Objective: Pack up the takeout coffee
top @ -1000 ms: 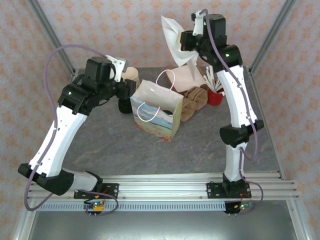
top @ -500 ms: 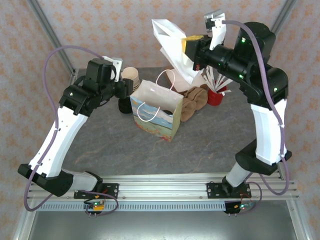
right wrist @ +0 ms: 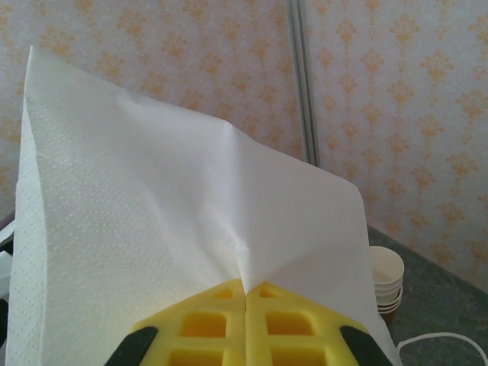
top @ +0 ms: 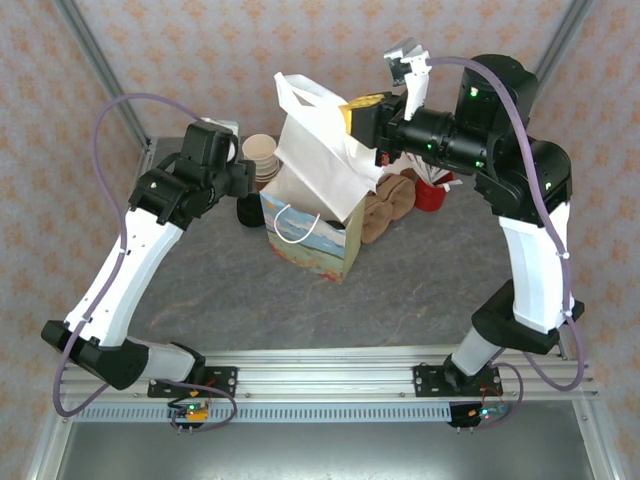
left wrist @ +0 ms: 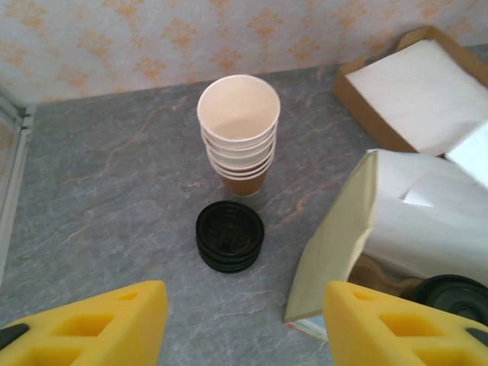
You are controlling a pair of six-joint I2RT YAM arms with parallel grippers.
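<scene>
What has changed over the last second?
The right gripper, shut on the white napkin, swung to its left and up, carrying the napkin from high at the back to over the paper bag. The left gripper stayed open near the cup stack and black lids; bag, cups and lids did not move.

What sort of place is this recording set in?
Likely a mock coffee-takeout counter inside a robot test cell: stacked paper cups, loose black lids, a paper bag and a white napkin, between wallpapered panels.
</scene>
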